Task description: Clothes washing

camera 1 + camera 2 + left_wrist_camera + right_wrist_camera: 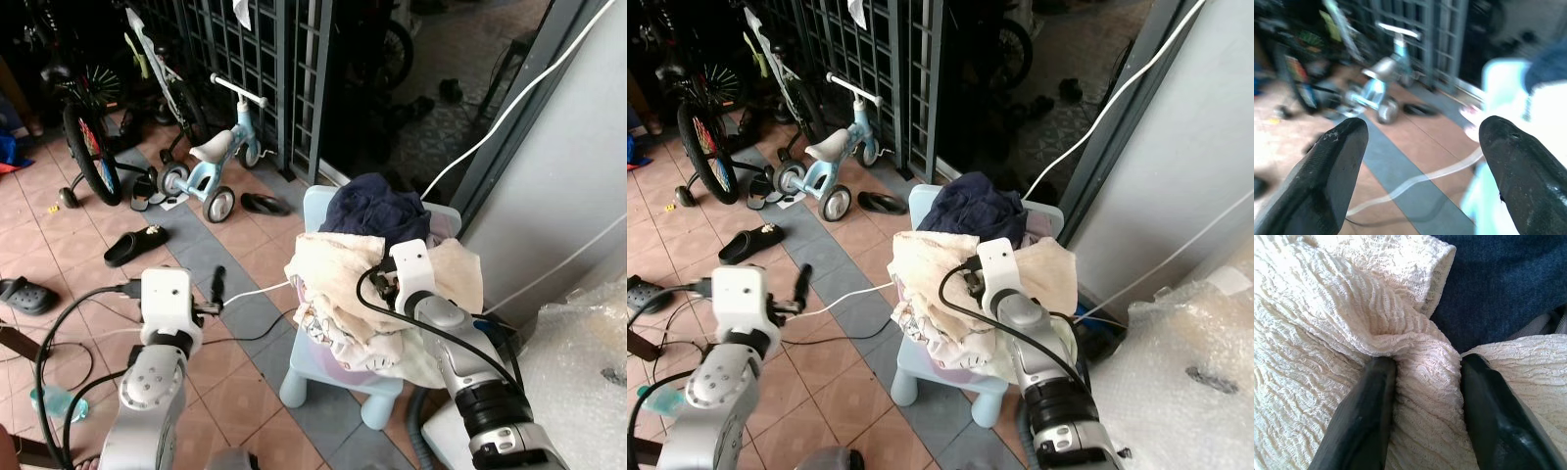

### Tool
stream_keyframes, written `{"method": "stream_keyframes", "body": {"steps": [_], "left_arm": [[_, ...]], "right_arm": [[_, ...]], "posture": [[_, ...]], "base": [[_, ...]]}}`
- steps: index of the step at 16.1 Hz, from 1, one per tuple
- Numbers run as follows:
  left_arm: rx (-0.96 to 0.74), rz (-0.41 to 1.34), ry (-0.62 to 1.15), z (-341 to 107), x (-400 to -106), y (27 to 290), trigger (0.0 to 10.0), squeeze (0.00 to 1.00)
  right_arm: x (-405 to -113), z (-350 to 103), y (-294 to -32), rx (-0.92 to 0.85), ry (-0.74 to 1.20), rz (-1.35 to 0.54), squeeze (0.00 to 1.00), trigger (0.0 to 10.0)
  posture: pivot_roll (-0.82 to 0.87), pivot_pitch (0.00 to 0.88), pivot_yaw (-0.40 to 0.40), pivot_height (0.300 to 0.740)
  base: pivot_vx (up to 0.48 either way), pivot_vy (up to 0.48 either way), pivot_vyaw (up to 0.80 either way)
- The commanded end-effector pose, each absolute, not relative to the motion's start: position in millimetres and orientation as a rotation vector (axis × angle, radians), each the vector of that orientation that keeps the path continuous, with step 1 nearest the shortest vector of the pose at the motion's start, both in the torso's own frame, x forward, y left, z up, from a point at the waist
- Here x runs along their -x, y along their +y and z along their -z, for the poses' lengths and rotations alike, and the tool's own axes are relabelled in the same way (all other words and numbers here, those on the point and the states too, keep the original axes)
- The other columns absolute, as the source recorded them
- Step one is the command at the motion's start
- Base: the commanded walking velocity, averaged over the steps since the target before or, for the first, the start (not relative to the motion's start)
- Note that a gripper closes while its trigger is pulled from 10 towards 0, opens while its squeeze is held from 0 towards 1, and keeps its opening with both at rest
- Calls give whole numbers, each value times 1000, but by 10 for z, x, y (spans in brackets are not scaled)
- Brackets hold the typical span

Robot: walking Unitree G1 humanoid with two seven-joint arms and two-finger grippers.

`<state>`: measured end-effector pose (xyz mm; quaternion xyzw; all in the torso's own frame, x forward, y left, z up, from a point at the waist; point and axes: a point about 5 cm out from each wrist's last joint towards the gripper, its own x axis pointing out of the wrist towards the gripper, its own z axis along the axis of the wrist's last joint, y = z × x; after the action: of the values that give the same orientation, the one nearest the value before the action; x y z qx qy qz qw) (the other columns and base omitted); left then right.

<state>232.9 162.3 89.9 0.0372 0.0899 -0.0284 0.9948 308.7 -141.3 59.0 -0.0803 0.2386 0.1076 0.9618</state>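
Clothes pile (382, 284): heaped on a small light-blue chair (315, 208) at about 3 o'clock from the scene's centre, just beside the grey wall.
Cream garment (1327, 323): crinkle-textured, lying on top of the pile toward the robot; a ridge of it is bunched up between the right jaws.
Dark blue garment (377, 208): at the far side of the heap, at 12 o'clock from the cream one and touching it.
Right gripper (1425, 382): down on the pile, jaws partly closed around the fold of cream cloth, one black finger (1359, 421) on each side of it and pressing into the fabric.
Left gripper (1422, 161): held out over the tiled floor (69, 235) at 9 o'clock from the chair, well apart from the clothes; jaws wide, nothing between them.
White cable (257, 290): running across the floor from the chair's foot toward the left arm.
Balance bike (211, 162): pale blue, at 11 o'clock from the chair, in front of the dark metal grille (265, 59).
Sandals: a black sandal (134, 245) on the tiles at 9 o'clock, another black slipper (265, 204) near the bike's wheel.
Bubble wrap (1185, 343): at 4 o'clock, beside the wall.
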Motion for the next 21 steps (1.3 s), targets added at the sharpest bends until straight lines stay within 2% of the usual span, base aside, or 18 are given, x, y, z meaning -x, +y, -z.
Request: {"method": "stream_keyframes", "body": {"steps": [1,4,7,19,21], "left_arm": [[-62,126,236,-829,-2298,1537,10000,0],[-84,217,282,-778,-2297,1463,10000,0],[-88,233,297,-767,-2301,1456,10000,0],[-110,208,310,-738,-2293,1537,10000,0],[-138,208,284,-754,-2313,1519,10000,0]], "right_arm": [[-3076,-550,-1455,152,521,-204,0,0],[-3081,-552,-1443,136,520,-204,0,0],[-3087,-573,-1437,114,508,-197,0,0],[-3126,-660,-1416,46,444,-193,0,0],[-3168,-918,-1420,-55,252,-167,0,0]], "posture": [[44,52,-36,740],[41,38,-31,740],[37,22,-26,740],[31,0,-14,740],[31,0,-16,740]], "base": [[0,0,0],[0,0,0],[0,0,0],[0,0,0],[0,0,0]]}}
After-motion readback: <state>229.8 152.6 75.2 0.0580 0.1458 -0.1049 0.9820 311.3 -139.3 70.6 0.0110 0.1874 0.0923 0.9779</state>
